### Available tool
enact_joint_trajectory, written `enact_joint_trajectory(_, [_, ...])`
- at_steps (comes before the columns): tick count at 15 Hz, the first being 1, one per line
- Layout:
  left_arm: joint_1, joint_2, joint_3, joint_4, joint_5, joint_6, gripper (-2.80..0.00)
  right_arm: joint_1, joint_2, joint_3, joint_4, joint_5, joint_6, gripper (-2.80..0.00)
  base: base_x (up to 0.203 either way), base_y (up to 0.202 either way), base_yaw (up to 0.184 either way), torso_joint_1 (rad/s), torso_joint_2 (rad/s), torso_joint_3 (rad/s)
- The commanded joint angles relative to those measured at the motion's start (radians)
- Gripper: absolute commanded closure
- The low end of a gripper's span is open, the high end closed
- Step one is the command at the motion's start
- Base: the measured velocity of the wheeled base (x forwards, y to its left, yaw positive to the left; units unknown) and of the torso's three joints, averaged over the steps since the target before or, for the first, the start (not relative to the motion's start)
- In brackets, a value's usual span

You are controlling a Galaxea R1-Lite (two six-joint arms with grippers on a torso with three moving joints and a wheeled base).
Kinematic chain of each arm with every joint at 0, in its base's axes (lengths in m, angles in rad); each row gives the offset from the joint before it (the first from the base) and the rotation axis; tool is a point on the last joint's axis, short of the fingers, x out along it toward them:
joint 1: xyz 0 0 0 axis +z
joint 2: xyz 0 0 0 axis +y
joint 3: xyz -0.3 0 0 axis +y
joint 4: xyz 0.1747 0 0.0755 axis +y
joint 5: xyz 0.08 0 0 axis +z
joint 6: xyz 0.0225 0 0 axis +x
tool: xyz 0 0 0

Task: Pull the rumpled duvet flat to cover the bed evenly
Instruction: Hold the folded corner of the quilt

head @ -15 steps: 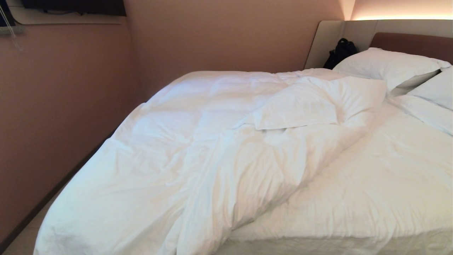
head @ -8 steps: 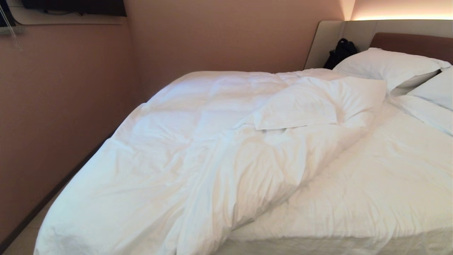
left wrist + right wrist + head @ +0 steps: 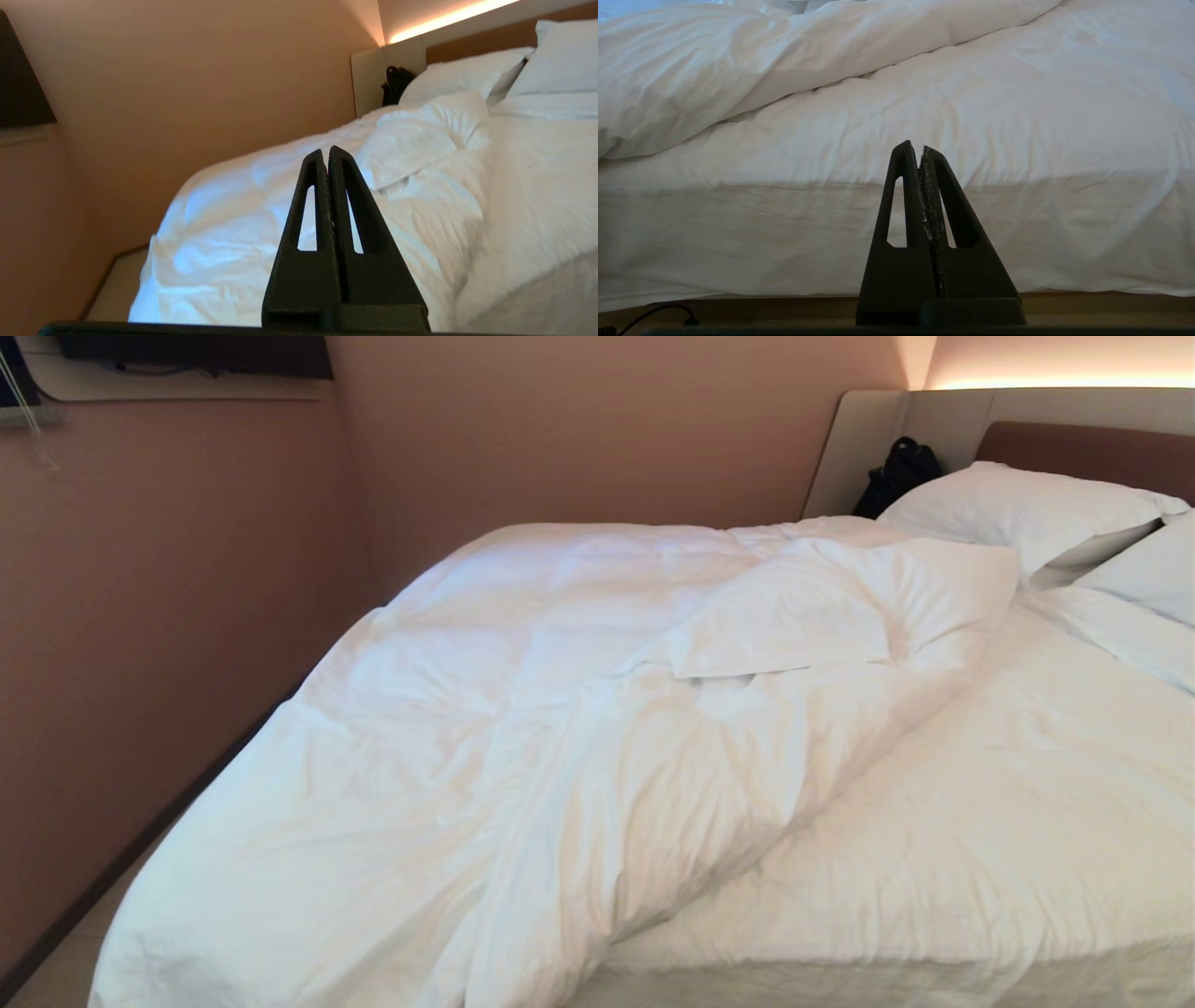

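Note:
The duvet (image 3: 523,737) lies bunched on the left half of the bed, with one corner (image 3: 794,616) folded back on top of it. On the right half the sheeted mattress (image 3: 980,840) is uncovered. Neither gripper shows in the head view. In the left wrist view, my left gripper (image 3: 326,151) is shut and empty. It hangs in the air off the bed, pointing over the duvet (image 3: 224,224) toward the headboard. In the right wrist view, my right gripper (image 3: 915,147) is shut and empty, low beside the bed and facing the mattress side (image 3: 784,233) below the duvet's edge (image 3: 738,70).
White pillows (image 3: 1018,509) lie against the brown headboard (image 3: 1083,448), with a black bag (image 3: 898,474) beside them. A pink wall (image 3: 168,644) runs close along the bed's left side, leaving a narrow strip of floor (image 3: 56,971). A black cable (image 3: 658,312) lies on the floor by the bed base.

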Motion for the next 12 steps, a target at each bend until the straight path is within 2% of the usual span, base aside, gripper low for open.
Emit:
enact_joint_trajectory(1, [0.009,-0.081,0.064,0.027,0.004,0.002,0.00,0.000,0.000,0.000,0.000,0.000,0.000,0.00,0.000,0.000,0.000,0.000,0.00,0.000])
enact_joint_trajectory(3, [0.019,-0.163,0.145,0.030,0.037,0.008,0.00,0.000,0.000,0.000,0.001,0.000,0.000,0.00,0.000,0.000,0.000,0.000,0.00,0.000])
enact_joint_trajectory(5, [0.024,-0.213,0.205,0.031,0.105,0.027,0.00,0.000,0.001,0.000,0.000,0.000,0.000,0.00,0.000,0.000,0.000,0.000,0.00,0.000])
enact_joint_trajectory(8, [0.023,-0.235,0.295,0.010,0.236,0.137,0.00,0.000,0.000,0.000,0.000,0.000,0.000,0.00,0.000,0.000,0.000,0.000,0.00,0.000])
enact_joint_trajectory(9, [0.023,-0.236,0.305,0.005,0.260,0.152,0.00,0.000,0.000,0.000,0.000,0.000,0.000,0.00,0.000,0.000,0.000,0.000,0.00,0.000])
enact_joint_trajectory(12, [0.023,-0.236,0.343,0.005,0.327,0.149,0.00,0.000,0.001,0.000,0.001,0.000,0.000,0.00,0.000,0.000,0.000,0.000,0.00,0.000])
